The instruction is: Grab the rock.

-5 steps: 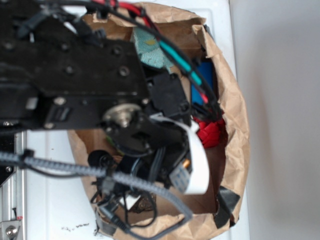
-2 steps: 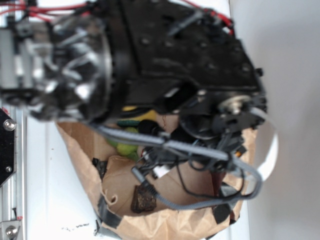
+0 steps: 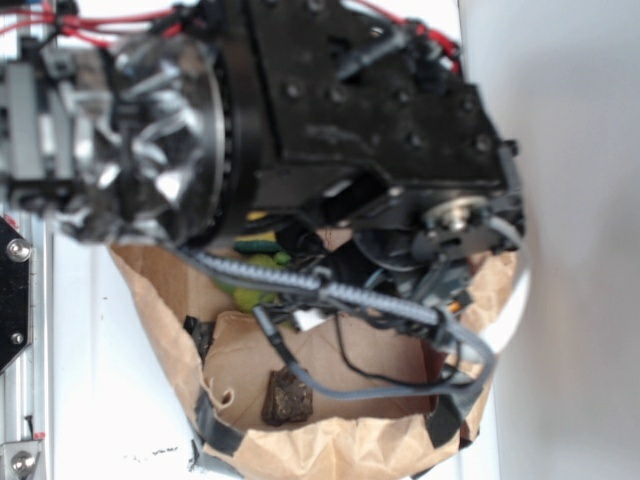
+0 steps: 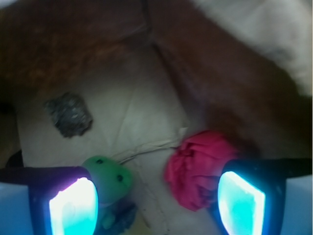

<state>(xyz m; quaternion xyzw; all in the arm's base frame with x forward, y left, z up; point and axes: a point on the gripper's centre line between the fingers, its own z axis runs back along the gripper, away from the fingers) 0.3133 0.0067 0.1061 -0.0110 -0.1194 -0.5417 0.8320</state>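
The rock (image 3: 287, 399) is a small dark mottled lump lying on the floor of the brown paper bag (image 3: 330, 455), near its front wall. In the wrist view the rock (image 4: 68, 114) sits at upper left, well ahead of the fingers and apart from them. My gripper (image 4: 156, 200) hangs open above the bag floor, its two glowing pads wide apart with nothing between them. In the exterior view the arm's black body covers the gripper.
A red rose-like ball (image 4: 200, 169) lies against the right fingertip (image 4: 241, 201). A green round toy (image 4: 108, 177) sits by the left fingertip (image 4: 73, 208). The bag's brown walls (image 4: 230, 83) rise close on the right and behind. Cables (image 3: 350, 300) drape over the bag.
The arm has swung across the bag from left to right and uncovered the rock near the front wall. In the last half second it shifted only slightly.
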